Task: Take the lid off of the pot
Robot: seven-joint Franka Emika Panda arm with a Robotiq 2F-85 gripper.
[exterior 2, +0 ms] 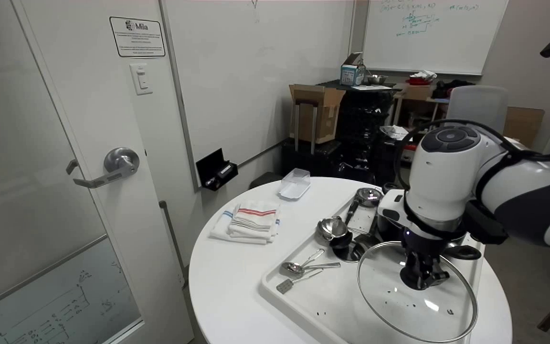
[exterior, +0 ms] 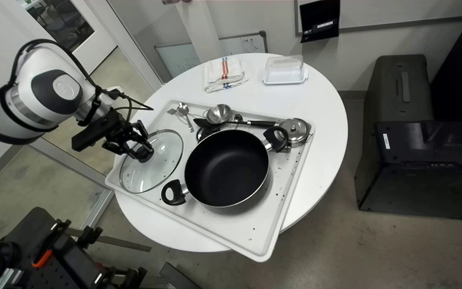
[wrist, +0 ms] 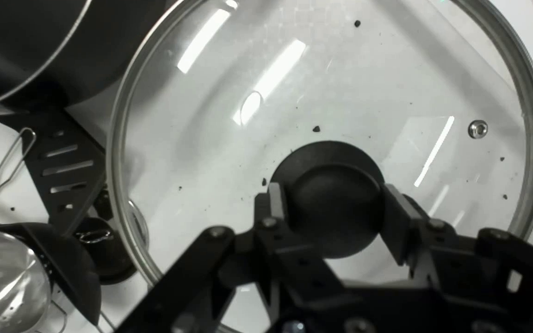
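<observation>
The clear glass lid (exterior: 167,154) lies off the pot, beside it, over the tray's end; it also shows in an exterior view (exterior 2: 394,310) and in the wrist view (wrist: 363,88). My gripper (wrist: 336,203) has its fingers on both sides of the lid's black knob, touching it; it shows in both exterior views (exterior: 142,151) (exterior 2: 425,279). I cannot tell whether the lid's rim touches the tray. The black pot (exterior: 227,172) stands uncovered on the tray, its inside bare. The wrist view shows part of the pot (wrist: 100,51); the arm hides most of it (exterior 2: 389,229) in an exterior view.
A white tray (exterior: 251,237) on a round white table (exterior: 327,120) holds the pot and utensils. A strainer (exterior: 219,114), a black spatula (wrist: 58,157) and a small metal pot (exterior: 295,130) lie near the pot. Folded towels (exterior: 225,72) and a clear box (exterior: 285,70) sit behind.
</observation>
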